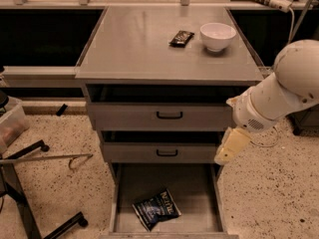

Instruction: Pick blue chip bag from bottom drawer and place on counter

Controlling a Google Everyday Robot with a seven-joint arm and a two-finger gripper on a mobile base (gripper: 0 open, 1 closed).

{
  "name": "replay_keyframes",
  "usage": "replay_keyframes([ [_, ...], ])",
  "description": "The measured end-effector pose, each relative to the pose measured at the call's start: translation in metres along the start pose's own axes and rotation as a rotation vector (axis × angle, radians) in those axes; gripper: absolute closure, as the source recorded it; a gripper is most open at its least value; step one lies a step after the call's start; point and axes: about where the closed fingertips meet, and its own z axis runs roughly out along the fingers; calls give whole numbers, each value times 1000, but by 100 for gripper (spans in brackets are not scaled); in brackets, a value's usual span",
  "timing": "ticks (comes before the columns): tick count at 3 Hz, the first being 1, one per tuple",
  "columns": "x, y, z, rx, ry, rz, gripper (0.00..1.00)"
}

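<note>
The blue chip bag (156, 208) lies flat on the floor of the open bottom drawer (197, 193), toward its front left. The counter (139, 44) is the grey top of the cabinet. My white arm reaches in from the right, and my gripper (230, 147) hangs in front of the cabinet's right edge at the height of the middle drawer, above and right of the bag. It holds nothing that I can see.
A black snack packet (181, 37) and a white bowl (217, 36) sit on the counter's back right. Two shallower drawers with black handles (169, 115) are above the bottom one. A black stand base (30, 193) and a plastic bin (10, 123) are at left.
</note>
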Motion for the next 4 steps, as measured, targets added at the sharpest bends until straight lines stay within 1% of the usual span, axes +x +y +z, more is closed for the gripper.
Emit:
replay_keyframes([
  [1, 0, 0, 0, 0, 0, 0, 0],
  [2, 2, 3, 11, -12, -12, 12, 0],
  [3, 14, 22, 60, -36, -39, 24, 0],
  [4, 21, 46, 128, -50, -51, 28, 0],
])
